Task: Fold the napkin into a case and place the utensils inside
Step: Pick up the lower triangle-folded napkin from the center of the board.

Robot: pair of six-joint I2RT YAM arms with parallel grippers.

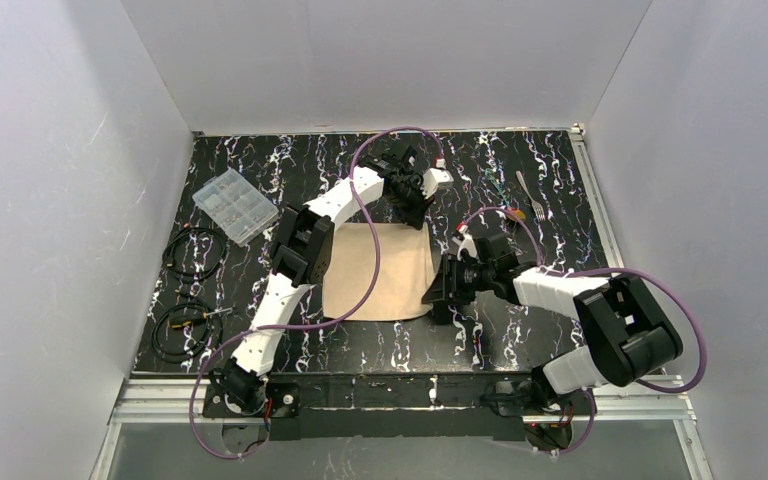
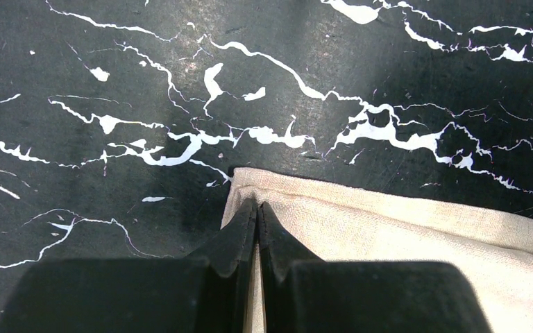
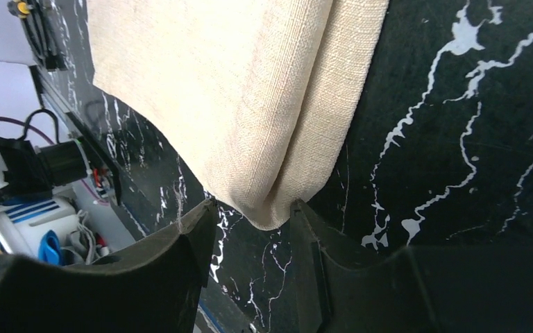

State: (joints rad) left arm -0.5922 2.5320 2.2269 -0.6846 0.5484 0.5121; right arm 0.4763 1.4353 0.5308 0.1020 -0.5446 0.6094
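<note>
**Napkin edge strung between two tools**

Counter (image 1: 520,335) of black marbled finish carries the napkin (image 1: 380,275) at its middle, lying flat as a doubled tan rectangle, not yet a narrow case. Its right-hand edge runs from far to near, and that edge is what the next move turns on, since one tool sits at each end of it.

At the far end the left tool (image 2: 257,207) is pressed fully closed on the corner, with cloth pinched between its fingers. At the near end the right tool (image 3: 253,208) stands about half open. The rounded, two-layer corner pokes into the gap between its fingers, and nothing is gripped.

From the right tool the cloth stretches away to the left. A fold carried leftward would probably need this tool to close on its corner first, so that both ends lift together.

The fork (image 1: 530,192) lies at the far right, well apart from the napkin and nearer the right arm.
</note>
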